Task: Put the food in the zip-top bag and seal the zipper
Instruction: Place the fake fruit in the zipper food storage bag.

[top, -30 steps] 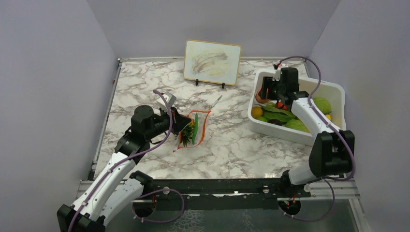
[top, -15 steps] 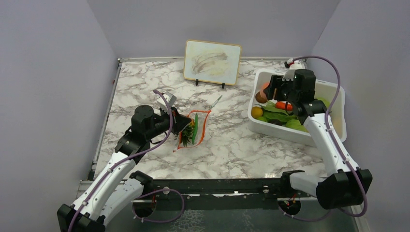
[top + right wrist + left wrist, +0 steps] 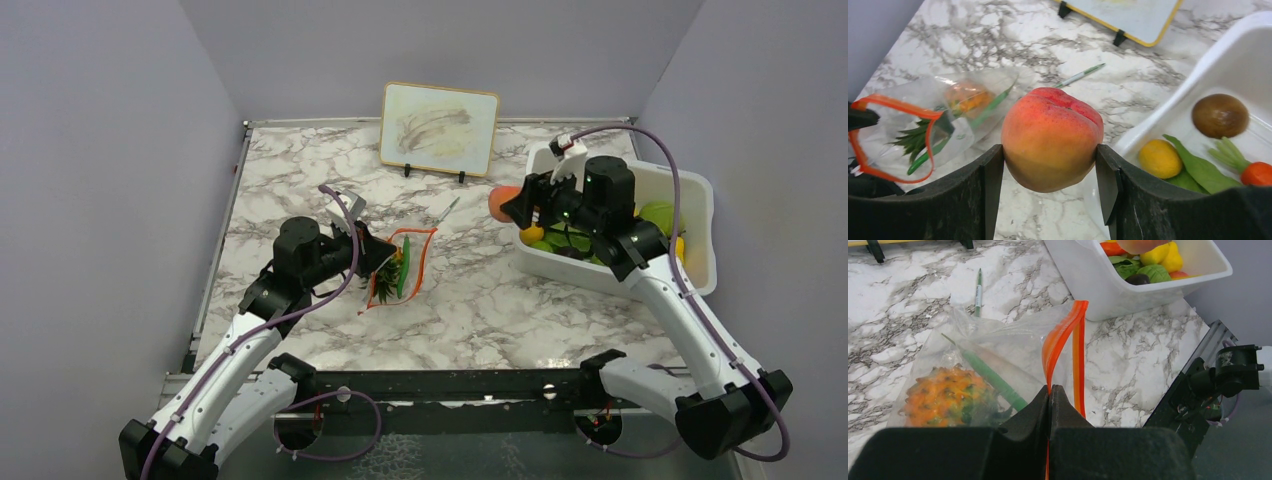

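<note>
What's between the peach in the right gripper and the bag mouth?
Nothing visible. Only bare marble lies between the peach and the zip-top bag, whose zipper the left gripper pinches, mouth open. The pen lies flat, just beyond that path.

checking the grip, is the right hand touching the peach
Touching: the right wrist view shows the right hand closed against both sides of the peach.

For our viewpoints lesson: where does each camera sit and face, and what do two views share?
Top external: high behind the arm bases, looking down at the marble table; both arms show.
Left wrist: on the left arm, facing the white plastic bin; left gripper pinches the red-orange zipper of the clear zip-top bag.
Right wrist: on the right arm, facing that bag; right gripper holds a round orange-red toy peach.
Both wrist views share the thin green pen.
</note>
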Action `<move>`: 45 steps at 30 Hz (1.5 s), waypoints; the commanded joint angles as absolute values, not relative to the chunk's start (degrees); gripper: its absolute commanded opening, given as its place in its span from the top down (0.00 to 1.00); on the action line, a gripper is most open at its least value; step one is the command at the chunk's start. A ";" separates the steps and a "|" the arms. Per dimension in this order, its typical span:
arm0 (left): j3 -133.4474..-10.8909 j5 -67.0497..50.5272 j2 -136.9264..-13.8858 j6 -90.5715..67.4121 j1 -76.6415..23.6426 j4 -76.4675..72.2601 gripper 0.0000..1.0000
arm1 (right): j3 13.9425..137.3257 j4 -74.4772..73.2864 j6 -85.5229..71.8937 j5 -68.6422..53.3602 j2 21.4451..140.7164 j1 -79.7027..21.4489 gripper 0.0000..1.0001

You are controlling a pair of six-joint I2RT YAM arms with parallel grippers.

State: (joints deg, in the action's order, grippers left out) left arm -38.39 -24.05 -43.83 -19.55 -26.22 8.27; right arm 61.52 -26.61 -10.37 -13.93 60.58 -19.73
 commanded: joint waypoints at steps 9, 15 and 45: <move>-38.13 -23.45 -43.82 -18.98 -26.16 7.56 1.00 | 58.73 -21.58 -14.19 -18.42 60.26 -35.36 0.52; -38.09 -23.41 -43.86 -19.01 -26.09 7.56 1.00 | 56.05 -15.07 -14.39 -20.47 58.91 -41.98 0.52; -37.27 -28.88 -40.19 -21.98 -26.07 4.64 1.00 | 43.77 13.23 7.23 -10.11 67.92 -59.01 0.52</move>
